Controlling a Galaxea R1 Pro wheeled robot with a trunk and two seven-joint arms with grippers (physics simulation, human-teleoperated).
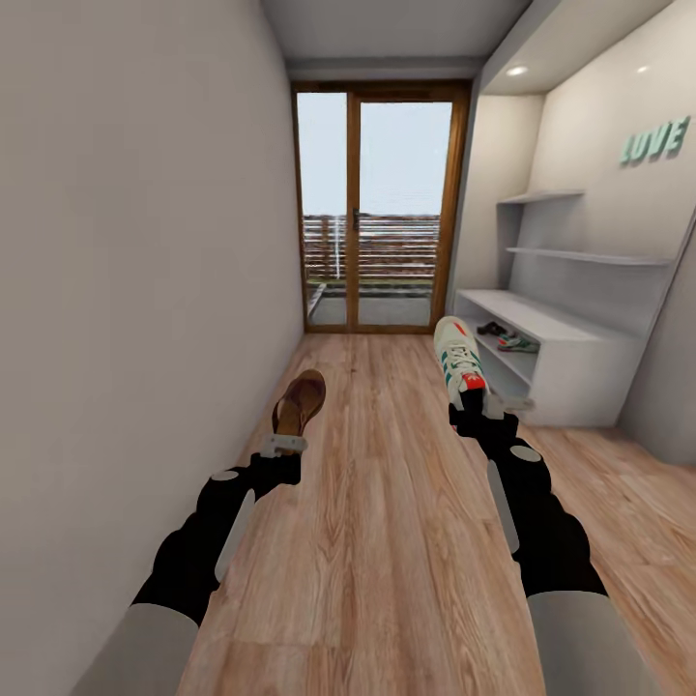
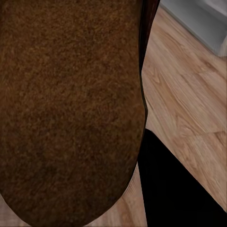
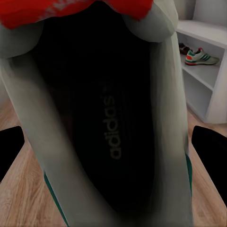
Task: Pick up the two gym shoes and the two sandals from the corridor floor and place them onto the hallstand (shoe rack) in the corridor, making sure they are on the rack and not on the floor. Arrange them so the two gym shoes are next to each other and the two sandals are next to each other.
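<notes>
Left gripper clamped on sandal heel, held above corridor floor, toe pointed far. Right gripper clamped on gym shoe heel, toe far-left, near hallstand.

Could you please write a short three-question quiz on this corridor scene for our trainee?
1. True or false: the left gripper holds a sandal.
2. What does the right gripper hold? A) sandal B) gym shoe C) nothing
3. Where does the other gym shoe sit?

Key: 1 true; 2 B; 3 on a shelf inside the hallstand, not the floor.
</notes>
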